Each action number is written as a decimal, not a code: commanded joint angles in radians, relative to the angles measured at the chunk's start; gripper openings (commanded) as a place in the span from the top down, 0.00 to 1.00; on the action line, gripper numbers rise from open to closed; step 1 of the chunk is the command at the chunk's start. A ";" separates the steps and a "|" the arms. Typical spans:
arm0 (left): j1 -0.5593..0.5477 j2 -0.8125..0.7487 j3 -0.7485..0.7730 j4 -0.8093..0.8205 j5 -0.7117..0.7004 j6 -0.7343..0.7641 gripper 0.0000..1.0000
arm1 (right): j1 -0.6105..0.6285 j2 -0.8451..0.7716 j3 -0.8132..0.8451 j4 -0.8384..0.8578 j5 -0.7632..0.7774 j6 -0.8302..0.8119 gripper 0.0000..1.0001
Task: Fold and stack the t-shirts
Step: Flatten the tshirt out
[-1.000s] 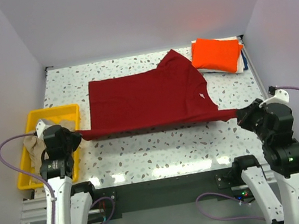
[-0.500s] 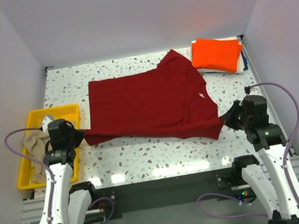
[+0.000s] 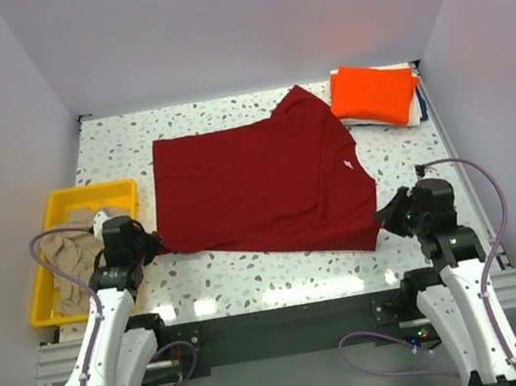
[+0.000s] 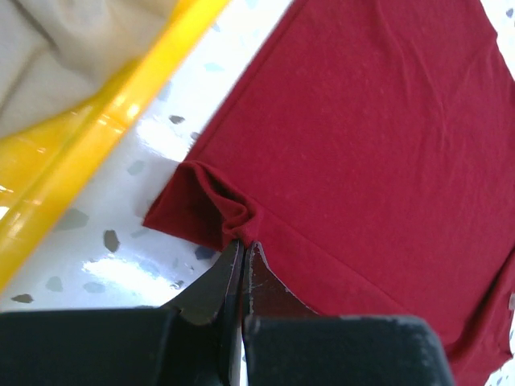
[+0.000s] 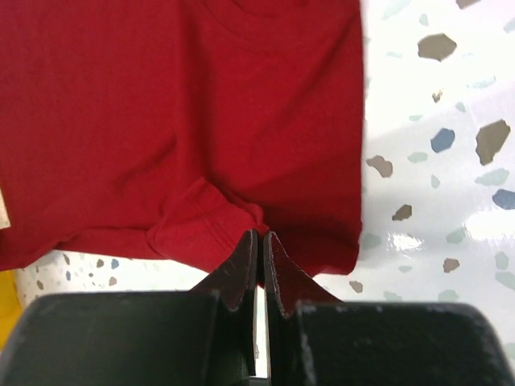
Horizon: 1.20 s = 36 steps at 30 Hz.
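From above, the dark red t-shirt lies spread on the table, the left gripper and right gripper at its near corners, the folded orange t-shirt in the far right corner. The left wrist view shows jaws clamped on a puckered red corner beside the yellow tray. The right wrist view shows jaws pinched shut on bunched hem.
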 commanded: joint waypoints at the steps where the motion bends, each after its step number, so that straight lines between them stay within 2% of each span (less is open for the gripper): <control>1: -0.060 -0.010 -0.008 0.068 -0.047 -0.038 1.00 | -0.004 -0.022 0.035 0.057 -0.031 0.000 1.00; 8: -0.112 0.081 0.069 0.073 -0.087 -0.049 1.00 | -0.001 0.179 0.172 0.210 -0.063 -0.008 1.00; 12: -0.121 0.095 0.107 0.041 -0.104 -0.040 1.00 | 0.034 0.257 0.166 0.199 -0.057 0.004 1.00; 16: -0.121 0.030 0.080 0.013 -0.113 -0.047 1.00 | 0.111 0.088 0.069 0.138 -0.034 0.061 1.00; 20: -0.121 -0.028 0.076 -0.024 -0.116 -0.049 1.00 | 0.111 -0.028 0.199 -0.105 0.008 0.015 1.00; 23: -0.121 -0.046 0.080 -0.051 -0.118 -0.050 1.00 | 0.111 -0.074 0.291 -0.196 -0.018 -0.006 0.99; 28: -0.121 -0.062 0.073 -0.087 -0.138 -0.047 1.00 | 0.111 -0.177 0.332 -0.307 -0.025 -0.023 0.86; 31: -0.121 -0.063 0.070 -0.088 -0.138 -0.049 1.00 | 0.111 -0.258 0.335 -0.307 -0.011 -0.007 0.69; 32: -0.121 -0.062 0.070 -0.088 -0.136 -0.050 1.00 | 0.110 -0.267 0.336 -0.301 -0.005 -0.005 0.58; 33: -0.121 -0.060 0.070 -0.088 -0.133 -0.050 1.00 | 0.111 -0.272 0.335 -0.289 -0.003 -0.002 0.54; 36: -0.121 -0.059 0.073 -0.094 -0.130 -0.047 1.00 | 0.110 -0.235 0.318 -0.237 -0.014 0.016 0.52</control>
